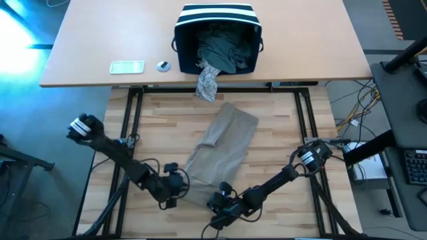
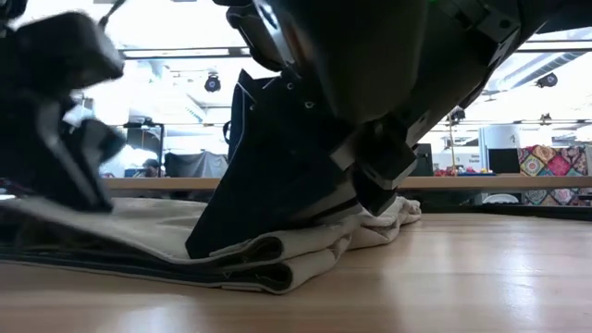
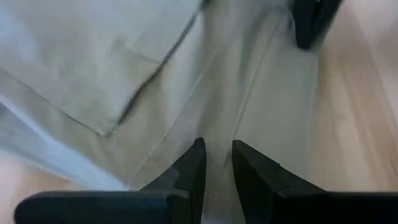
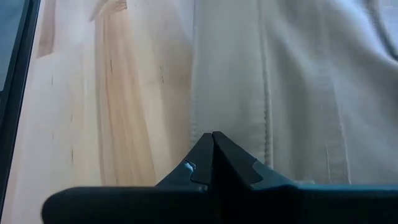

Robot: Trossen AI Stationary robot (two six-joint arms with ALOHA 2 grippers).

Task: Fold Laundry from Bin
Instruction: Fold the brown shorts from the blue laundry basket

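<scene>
Tan garment (image 1: 223, 143) lies lengthwise, slanting toward the bin (image 1: 217, 17).

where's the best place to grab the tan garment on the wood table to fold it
Probably at the near corners of the tan garment, coming in from the robot's side. It lies flat, running diagonally away toward the bin, so its near edge is the closest free hem. The left tool and the right tool are both at that end already, the right one shut at the cloth's edge.
</scene>
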